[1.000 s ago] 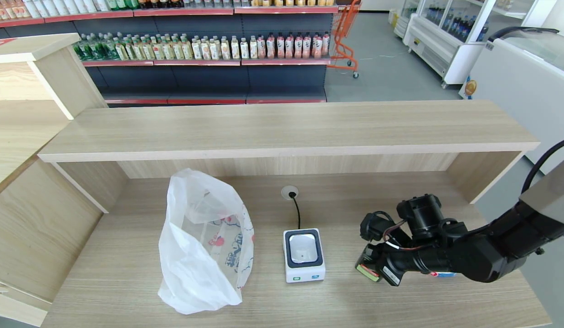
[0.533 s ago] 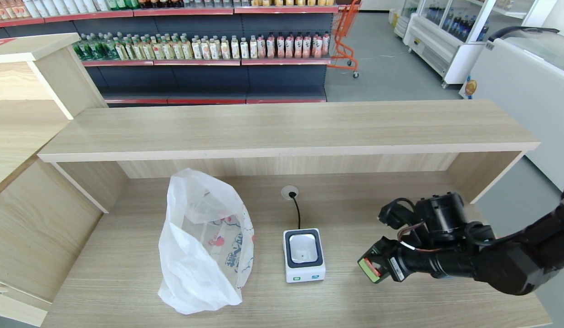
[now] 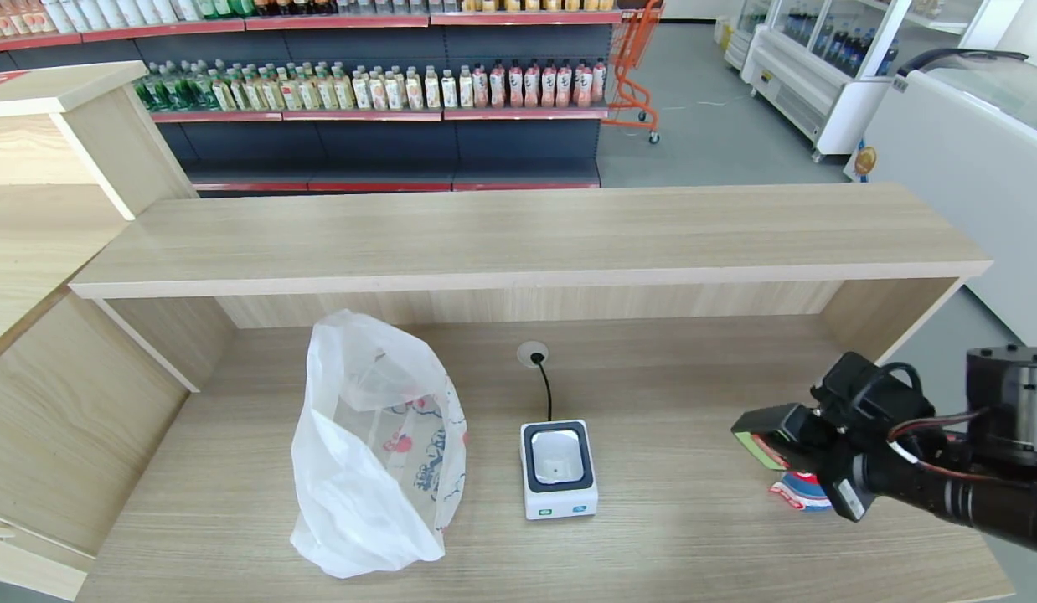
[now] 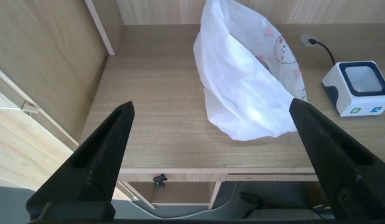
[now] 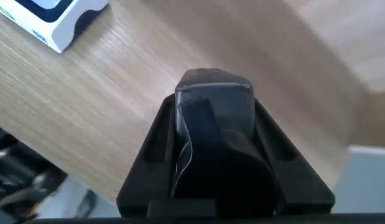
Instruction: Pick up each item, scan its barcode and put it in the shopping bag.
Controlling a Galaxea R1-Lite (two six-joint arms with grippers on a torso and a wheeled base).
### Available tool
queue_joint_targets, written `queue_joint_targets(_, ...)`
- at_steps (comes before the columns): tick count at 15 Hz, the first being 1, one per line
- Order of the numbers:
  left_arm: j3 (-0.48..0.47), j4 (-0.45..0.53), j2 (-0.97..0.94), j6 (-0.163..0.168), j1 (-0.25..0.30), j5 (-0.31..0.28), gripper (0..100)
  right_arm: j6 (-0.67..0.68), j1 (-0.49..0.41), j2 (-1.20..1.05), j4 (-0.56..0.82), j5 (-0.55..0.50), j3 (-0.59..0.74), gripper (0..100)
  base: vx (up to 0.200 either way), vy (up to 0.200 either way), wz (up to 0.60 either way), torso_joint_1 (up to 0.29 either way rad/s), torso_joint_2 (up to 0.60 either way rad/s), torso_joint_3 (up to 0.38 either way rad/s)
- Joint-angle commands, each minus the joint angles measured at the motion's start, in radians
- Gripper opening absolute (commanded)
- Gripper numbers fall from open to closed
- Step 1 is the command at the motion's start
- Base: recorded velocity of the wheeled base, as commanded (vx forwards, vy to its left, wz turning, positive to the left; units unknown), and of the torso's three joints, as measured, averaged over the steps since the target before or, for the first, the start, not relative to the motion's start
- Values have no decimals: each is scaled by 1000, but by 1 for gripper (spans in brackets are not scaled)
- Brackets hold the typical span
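The right arm enters low from the right, well to the right of the barcode scanner [image 3: 559, 469], its forearm nearly level and its right hand [image 3: 778, 429] pointing back toward the scanner. That hand is clamped on a small box [image 3: 755, 442] with a green face, held above the bench [image 3: 694, 544]. A red, white and blue packet [image 3: 799, 492] lies flat on the bench just beneath the hand, also right of the scanner. The left hand [image 4: 212, 106] has its fingers spread wide and holds nothing. It hangs off the near edge of the bench, on the far side of the shopping bag [image 3: 368, 469] from the scanner. The white bag stands open just left of the scanner. A black cable [image 3: 545, 387] runs from the scanner's back to a hole in the pale wood. Behind the scanner rises a raised ledge [image 3: 527, 234], then shelves [image 3: 376, 113] of bottles [image 3: 384, 88], an orange shopping cart [image 3: 636, 59] and white freezers [image 3: 962, 142].
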Motion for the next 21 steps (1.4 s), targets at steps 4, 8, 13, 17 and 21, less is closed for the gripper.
queue_joint_targets(4, 0, 0, 0, 0, -1, 0, 100, -759, -31, -90, -50, 433, 38, 0, 0, 0, 0, 0, 0, 0)
queue_joint_targets(8, 0, 0, 0, 0, -1, 0, 100, -1313, 81, -15, -15, 567, 34, 0, 0, 0, 0, 0, 0, 0)
queue_joint_targets(13, 0, 0, 0, 0, 1, 0, 100, -1676, 308, 111, -24, 597, -17, 0, 0, 0, 0, 0, 0, 0)
queue_joint_targets(17, 0, 0, 0, 0, -1, 0, 100, -1797, 383, 168, -124, 748, -23, 0, 0, 0, 0, 0, 0, 0)
queue_joint_targets(21, 0, 0, 0, 0, -1, 0, 100, -1868, 380, 160, -131, 827, -26, 0, 0, 0, 0, 0, 0, 0)
